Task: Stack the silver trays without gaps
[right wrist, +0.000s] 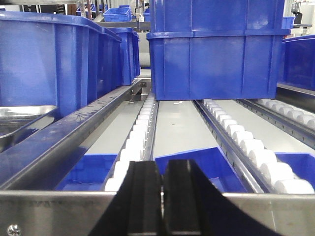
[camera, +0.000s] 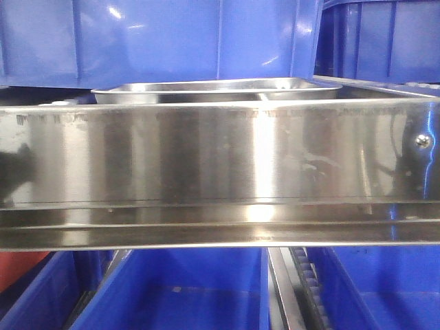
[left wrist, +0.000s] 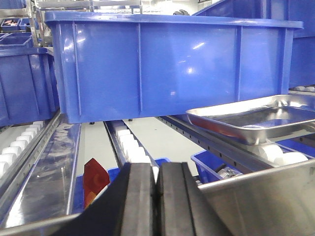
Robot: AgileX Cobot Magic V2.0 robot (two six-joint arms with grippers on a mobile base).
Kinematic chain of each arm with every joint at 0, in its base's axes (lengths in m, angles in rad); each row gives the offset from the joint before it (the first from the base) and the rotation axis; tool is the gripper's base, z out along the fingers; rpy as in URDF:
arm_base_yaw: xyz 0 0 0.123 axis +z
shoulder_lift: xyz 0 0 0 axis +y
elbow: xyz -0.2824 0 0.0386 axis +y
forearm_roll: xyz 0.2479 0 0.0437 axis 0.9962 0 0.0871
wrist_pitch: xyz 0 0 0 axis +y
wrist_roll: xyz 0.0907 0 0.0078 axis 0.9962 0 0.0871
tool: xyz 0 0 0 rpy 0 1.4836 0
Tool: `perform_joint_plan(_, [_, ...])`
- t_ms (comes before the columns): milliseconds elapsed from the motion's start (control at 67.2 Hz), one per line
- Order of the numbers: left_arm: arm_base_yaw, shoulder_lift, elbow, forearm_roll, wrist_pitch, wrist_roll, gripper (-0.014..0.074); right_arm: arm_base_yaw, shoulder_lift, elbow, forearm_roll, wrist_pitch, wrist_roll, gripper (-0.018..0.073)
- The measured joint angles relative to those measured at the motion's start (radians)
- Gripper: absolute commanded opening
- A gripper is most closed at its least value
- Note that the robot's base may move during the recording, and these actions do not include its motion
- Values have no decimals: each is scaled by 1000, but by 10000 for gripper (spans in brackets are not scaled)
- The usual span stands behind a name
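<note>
Silver tray (camera: 213, 90) shows in the front view only as a low strip. Its thin rim and a part of its wall rise just above the long steel shelf rail (camera: 206, 158), which crosses the whole picture and carries a screw (camera: 423, 140) near one end. Behind the tray stands a blue bin (camera: 172, 34). More blue bins (camera: 172, 295) sit on the level under the rail.

In the left wrist view, the left gripper (left wrist: 156, 196) is at the bottom edge. Its two black pads (left wrist: 138, 196) are pressed together and hold nothing. The silver tray (left wrist: 256, 118) lies on the right side of the picture, further back on the roller track and apart from the gripper. A white roller (left wrist: 288, 158) shows under its near edge. A large blue bin (left wrist: 172, 64) stands behind it, over the line of rollers (left wrist: 130, 142). A red object (left wrist: 95, 179) lies lower, beside the gripper; I cannot tell what it is.

In the right wrist view, the right gripper (right wrist: 162, 196) is also closed, pad against pad (right wrist: 145, 196), with nothing held. It is seen in front of the shelf rail (right wrist: 59, 211). Only a corner of the silver tray (right wrist: 24, 115) shows at the left edge of the picture, well apart from this gripper. A blue bin (right wrist: 216, 59) stands ahead on the track of white rollers (right wrist: 246, 147).
</note>
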Motion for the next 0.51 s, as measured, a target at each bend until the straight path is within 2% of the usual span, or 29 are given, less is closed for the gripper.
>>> perform_joint_plan(506, [0,0,0,0,0,0,-16,0,0,0,0,0,0,-17])
